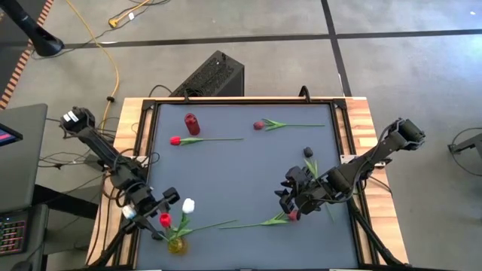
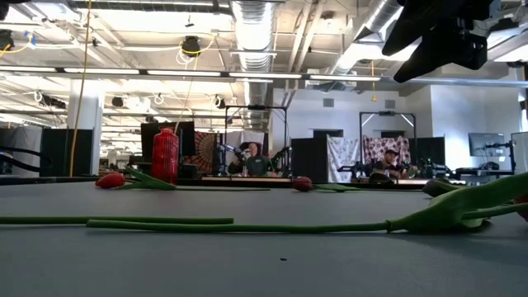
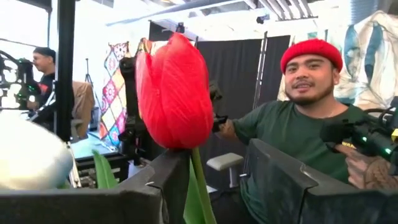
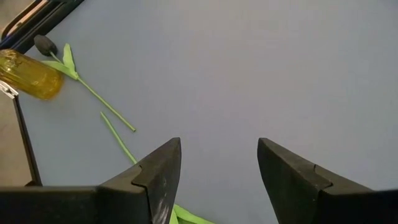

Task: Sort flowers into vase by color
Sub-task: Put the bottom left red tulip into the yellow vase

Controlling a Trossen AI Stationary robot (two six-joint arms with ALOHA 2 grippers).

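**Left arm releasing a red tulip at the yellow vase; right arm poised over a tulip lying flat.**

You are opening the left gripper [image 3: 217, 186] beside the red tulip [image 3: 175, 90], whose stem is passing upright between the spreading fingers [image 3: 155, 180], head above them, with a white tulip [image 3: 28, 158] just beside. The yellow vase [image 1: 176, 245] is standing directly below the jaws. Keep the fingers parting fully and lift straight up along the stem, so neither pad is dragging the flower out. The right gripper [image 4: 217, 168] is hovering with jaws spread wide and empty over the table [image 1: 248, 173]; a red-headed tulip [image 1: 263, 221] is lying just under them, long axis across the table, head under the jaws, stem pointing toward the vase.
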